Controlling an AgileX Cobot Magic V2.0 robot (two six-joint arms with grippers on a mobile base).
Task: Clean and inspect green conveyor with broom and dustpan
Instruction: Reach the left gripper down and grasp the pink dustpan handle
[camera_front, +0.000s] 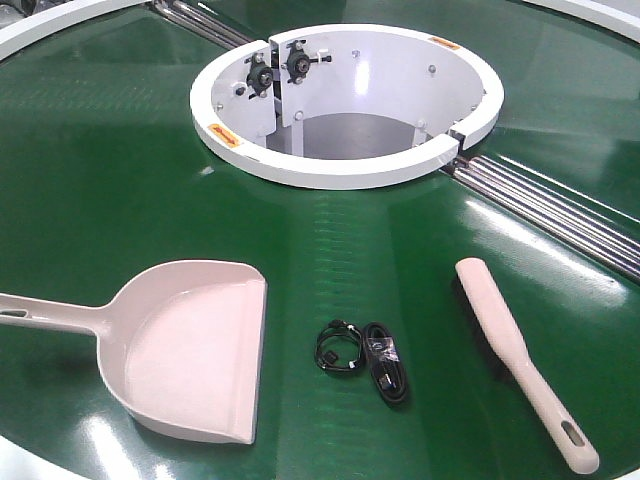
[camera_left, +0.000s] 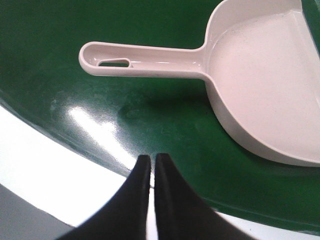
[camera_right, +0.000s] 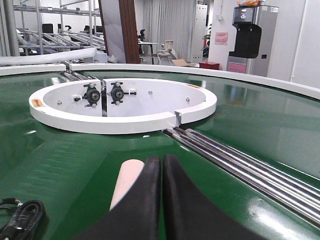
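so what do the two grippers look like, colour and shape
Both look alike. The left gripper has two smooth black fingers, broad at the base and curving in to narrow tips. The right gripper is the same. No cables, markings or arm links show on the grippers in any view.

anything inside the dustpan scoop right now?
Nothing visible: the dustpan shows only its bare pink-beige floor in the front and left-wrist views. The black cable bundles lie outside it, on the green conveyor. The surface under the pan is covered.
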